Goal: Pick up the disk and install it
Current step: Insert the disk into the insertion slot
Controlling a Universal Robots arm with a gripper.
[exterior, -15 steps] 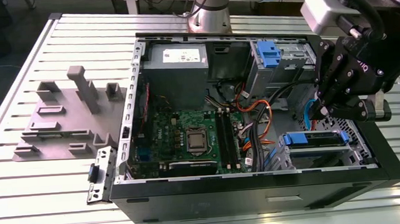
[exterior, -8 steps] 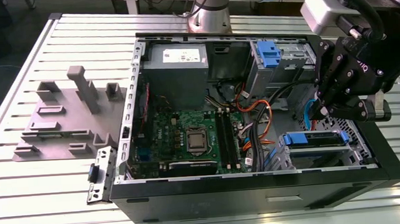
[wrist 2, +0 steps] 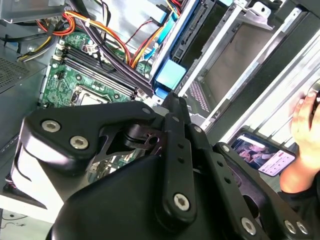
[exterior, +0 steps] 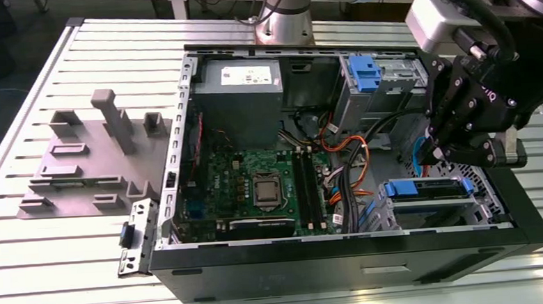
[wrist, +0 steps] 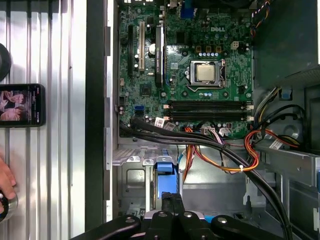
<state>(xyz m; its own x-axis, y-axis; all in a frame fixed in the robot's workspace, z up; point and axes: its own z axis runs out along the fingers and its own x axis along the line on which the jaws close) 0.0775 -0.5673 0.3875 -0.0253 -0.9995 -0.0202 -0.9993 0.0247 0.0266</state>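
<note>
pincer [exterior: 465, 157] over open PC case [exterior: 351, 249]; grip state shut, empty | disk [exterior: 427, 188] in blue carrier, seated in drive bay just below pincer | judged rigid, dense, shock-sensitive; take by carrier's side rails, not label

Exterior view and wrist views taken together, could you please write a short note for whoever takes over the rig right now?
Gripper: hangs over the open computer case, at the drive cage on the exterior view's right, close above the disk.
Disk: stands on edge in that cage, with its blue frame showing.
Done: the disk is at the cage, judging by where it lies.
Left: the pictures cannot confirm that it is fully seated.
Caution: a person's hand and a phone are on the table beside the case.
</note>
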